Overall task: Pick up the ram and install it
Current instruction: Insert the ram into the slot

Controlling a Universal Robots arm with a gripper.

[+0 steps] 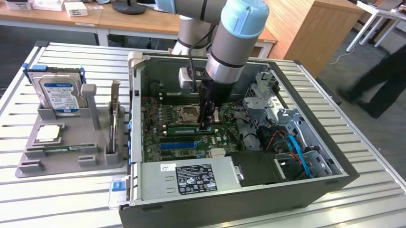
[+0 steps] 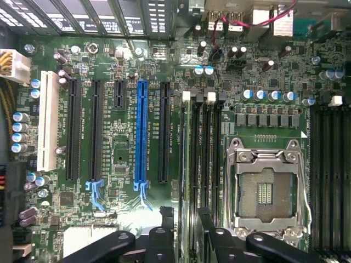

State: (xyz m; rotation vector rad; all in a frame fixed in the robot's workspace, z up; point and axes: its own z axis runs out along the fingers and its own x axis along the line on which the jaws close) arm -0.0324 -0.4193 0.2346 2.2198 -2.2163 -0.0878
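- Ram, a long, narrow green circuit-board stick [image 1: 182,127] [image 2: 188,164], stands on edge in a black memory slot just beside the square silver processor socket [image 1: 189,113], on the green motherboard [image 2: 118,159] inside the open grey metal computer case [image 1: 135,95]. It looks settled along the slot's length, but I cannot tell whether the end latches have caught.
- The black two-fingered gripper [image 1: 204,124] hangs straight down over one end of the stick. Its fingers [image 2: 167,233] are spread to either side of the slot and clear of the stick, so it is released and holds nothing. I judge the upright approach suits a card that has to travel straight down into its slot.
- The neighbouring black memory slots [image 2: 211,164] lie packed side by side, leaving the fingertips little room sideways. The socket's metal frame is on one flank; a long black expansion slot [image 2: 163,131] and a bright blue expansion slot [image 2: 142,131] are on the other.
- Upward is the open way. The case has no cover, and its walls stand well apart from the arm. The blue cables [image 1: 295,147] at the exterior view's right are near but not touching.
- Outside the case, at the exterior view's left, a grey plastic tray [image 1: 28,166] holds a silver hard drive [image 1: 62,92] and a tall green expansion card [image 1: 115,118] upright, well apart from the work.
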